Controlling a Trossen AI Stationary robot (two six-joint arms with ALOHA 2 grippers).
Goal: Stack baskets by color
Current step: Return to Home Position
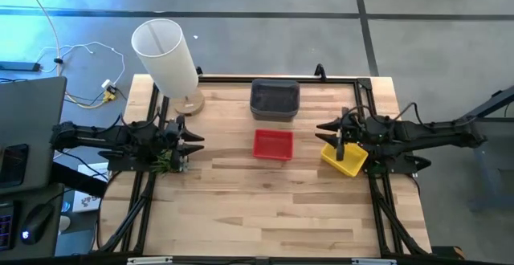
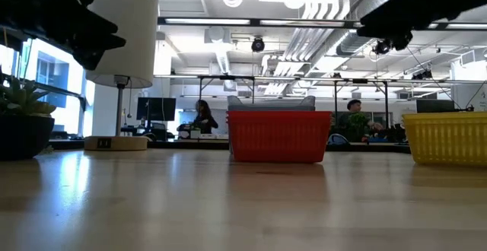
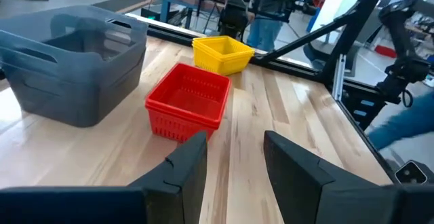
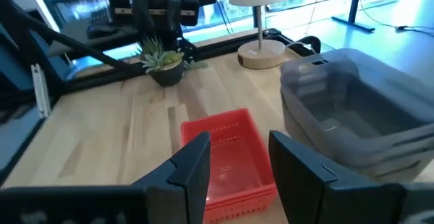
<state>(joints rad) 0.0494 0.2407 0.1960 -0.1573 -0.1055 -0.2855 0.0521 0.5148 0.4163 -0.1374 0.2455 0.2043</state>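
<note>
A red basket (image 1: 273,144) stands at the table's middle, on its bottom. A dark grey basket stack (image 1: 275,99) stands just beyond it toward the far edge. A yellow basket (image 1: 344,159) sits at the right, below my right arm. My left gripper (image 1: 195,140) hovers open at the table's left side, above a small plant, pointing at the red basket (image 3: 190,102). My right gripper (image 1: 324,131) hovers open at the right, above the yellow basket, pointing at the red basket (image 4: 230,156). Neither touches anything.
A white lamp (image 1: 167,56) on a wooden base stands at the far left corner. A small potted plant (image 4: 163,60) sits under my left arm. A black frame rail (image 1: 241,79) runs along the table's far edge and sides. Bare wood fills the near half.
</note>
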